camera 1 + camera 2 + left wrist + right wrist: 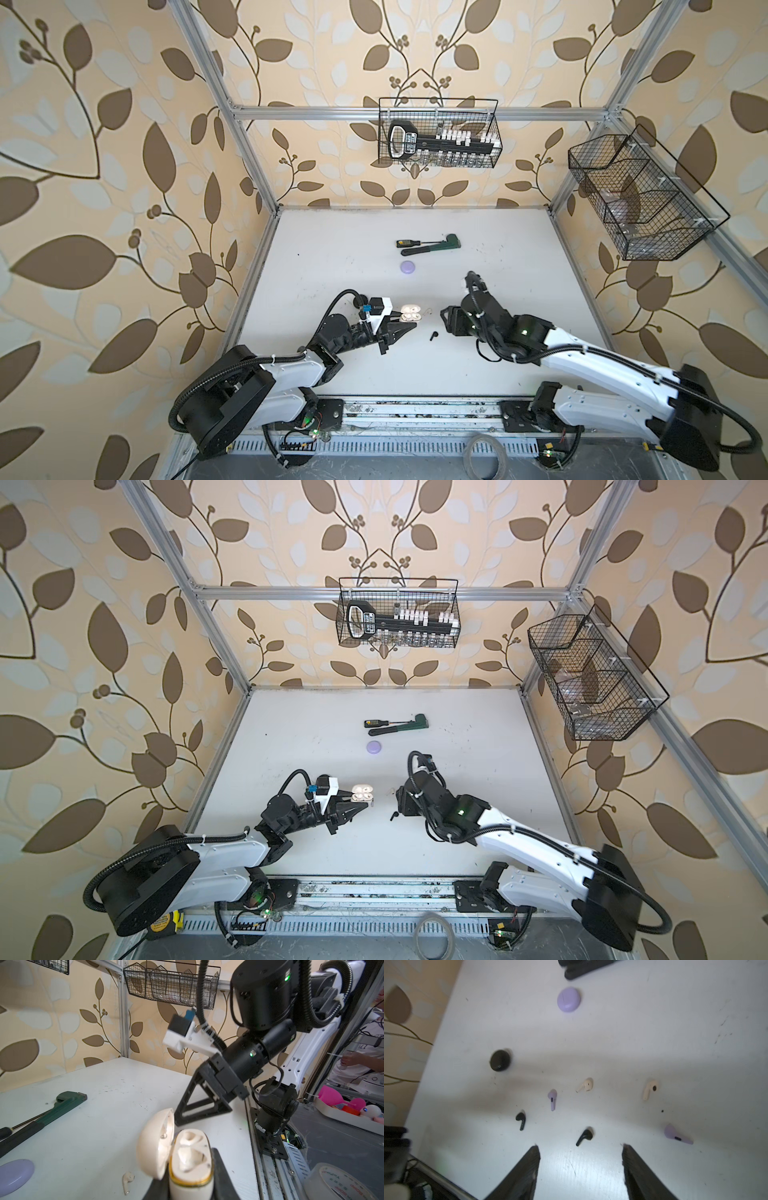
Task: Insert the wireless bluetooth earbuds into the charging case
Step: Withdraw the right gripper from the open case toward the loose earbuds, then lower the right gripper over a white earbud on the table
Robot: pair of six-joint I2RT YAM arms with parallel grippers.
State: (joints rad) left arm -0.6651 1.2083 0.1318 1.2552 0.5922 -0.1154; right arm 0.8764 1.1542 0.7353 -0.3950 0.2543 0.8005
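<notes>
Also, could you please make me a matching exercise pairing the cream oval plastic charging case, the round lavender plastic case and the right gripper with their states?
1. cream oval plastic charging case
2. round lavender plastic case
3. right gripper

A. jaws apart, holding nothing
B. lid open, clamped in the left gripper
C. lid shut, lying free

Pairs: 1-B, 2-C, 3-A.

Six scattered earbuds [585, 1085]; cream charging case [190, 1153], lid open

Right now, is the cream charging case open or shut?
Open: the cream charging case has its lid swung aside, leaving both earbud wells exposed.
</notes>
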